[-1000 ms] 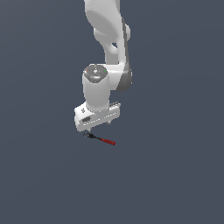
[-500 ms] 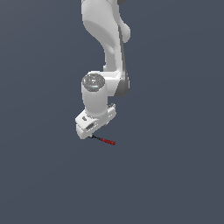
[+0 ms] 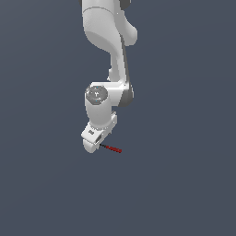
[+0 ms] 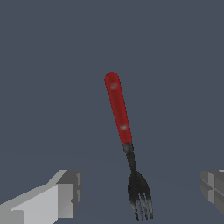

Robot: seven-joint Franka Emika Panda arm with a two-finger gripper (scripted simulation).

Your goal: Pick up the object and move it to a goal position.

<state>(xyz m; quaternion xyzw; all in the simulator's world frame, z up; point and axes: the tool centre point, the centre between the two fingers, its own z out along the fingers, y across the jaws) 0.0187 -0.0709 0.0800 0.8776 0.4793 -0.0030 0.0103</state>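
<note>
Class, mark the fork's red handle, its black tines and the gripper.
red handle (image 4: pixel 118 107), wrist view, middle of the handle.
black tines (image 4: pixel 141 204), wrist view, fork head, between the fingers.
gripper (image 3: pixel 93 141), exterior view, fingertip end above the fork.

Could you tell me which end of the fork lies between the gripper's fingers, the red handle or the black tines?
The black tined end of the fork lies between the open gripper fingers; the red handle points away, outside them.

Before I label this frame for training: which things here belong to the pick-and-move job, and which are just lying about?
Part of the job:
- fork, red handle, black tines, lying between the fingers
- gripper, open, fingers apart on either side of the tines

Just lying about:
- nothing else; only the plain grey floor shows, and no goal marker is visible
</note>
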